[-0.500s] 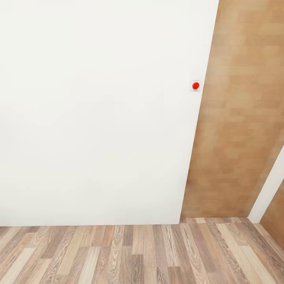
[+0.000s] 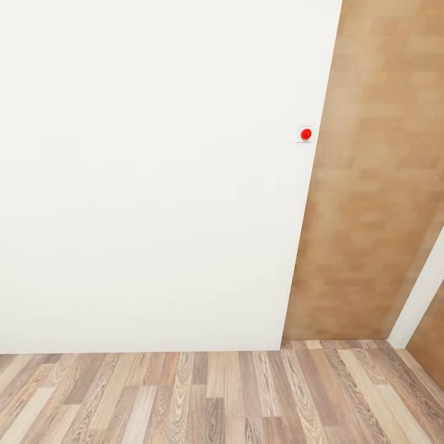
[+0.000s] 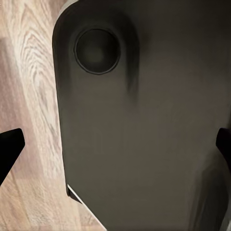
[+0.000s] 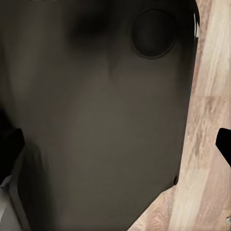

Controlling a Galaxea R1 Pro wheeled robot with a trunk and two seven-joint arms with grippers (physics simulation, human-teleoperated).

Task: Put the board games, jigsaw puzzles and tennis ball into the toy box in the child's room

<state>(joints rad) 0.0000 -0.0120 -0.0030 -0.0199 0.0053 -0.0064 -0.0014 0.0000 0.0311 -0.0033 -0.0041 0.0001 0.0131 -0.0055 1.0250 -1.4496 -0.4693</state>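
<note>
Wall (image 2: 154, 185), cropped wooden panel (image 2: 370, 185), plank floor (image 2: 203, 394).

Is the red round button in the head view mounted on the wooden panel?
No, the red button sits on the white wall, just beside the wooden panel.

A plain white wall (image 2: 154, 179) faces the head camera and meets a wood-plank floor (image 2: 203, 398) of mixed brown and grey boards. Near the wall's right edge sits a small pale square plate with a round red button (image 2: 306, 134). Just beside that edge stands a tall light-brown wooden panel (image 2: 370, 185), reaching down to the floor. At the far right, a narrow white strip (image 2: 425, 290) slants upward, with more brown wood beyond it.
</note>
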